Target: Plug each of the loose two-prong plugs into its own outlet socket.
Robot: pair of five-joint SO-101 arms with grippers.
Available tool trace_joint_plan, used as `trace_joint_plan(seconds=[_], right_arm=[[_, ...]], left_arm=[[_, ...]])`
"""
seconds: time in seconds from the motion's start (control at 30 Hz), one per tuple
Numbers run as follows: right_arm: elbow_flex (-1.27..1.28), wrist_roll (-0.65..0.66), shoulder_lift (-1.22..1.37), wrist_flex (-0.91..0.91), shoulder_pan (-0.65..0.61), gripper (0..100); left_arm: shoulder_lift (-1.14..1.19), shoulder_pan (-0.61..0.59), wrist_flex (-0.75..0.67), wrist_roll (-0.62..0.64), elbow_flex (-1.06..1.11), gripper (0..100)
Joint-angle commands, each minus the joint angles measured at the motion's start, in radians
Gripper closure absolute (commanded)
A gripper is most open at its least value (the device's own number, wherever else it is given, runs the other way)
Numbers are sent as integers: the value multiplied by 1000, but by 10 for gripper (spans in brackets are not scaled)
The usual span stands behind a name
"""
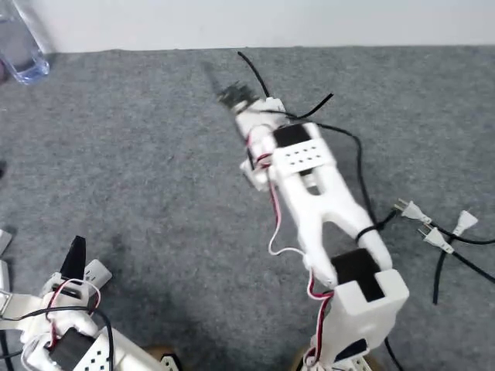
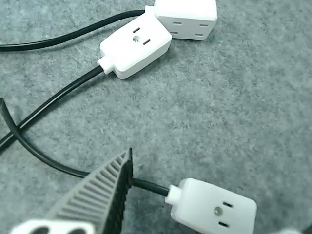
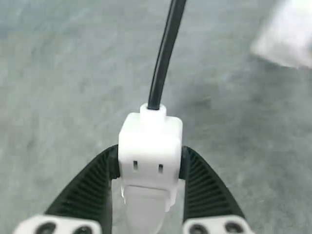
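As the right tool (image 3: 149, 157) pinches the flat sides of a likely light, rigid white connector (image 3: 148, 139) far-middle on the counter (image 1: 155, 154), its stiff black cord (image 3: 166, 48) may twist it; loose plugs (image 1: 410, 210) lie right.

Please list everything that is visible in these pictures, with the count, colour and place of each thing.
loose plugs: three, white on black cables, carpet at the right side.
sockets: three, white, carpet at the near left.
held socket: one, white, black cable, mid-table towards the far side.
clear container: one, far left corner.
carpet: one, grey, covers the table.
left gripper: one, black, open, above the sockets.
right gripper: one, black, shut on the held socket.
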Motion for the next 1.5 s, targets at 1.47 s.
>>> trace_joint_plan(seconds=[1.47], right_arm=[[-1181, 187, 823, 265, 114, 693]], left_arm=[[-5, 2, 6, -8, -7, 436]])
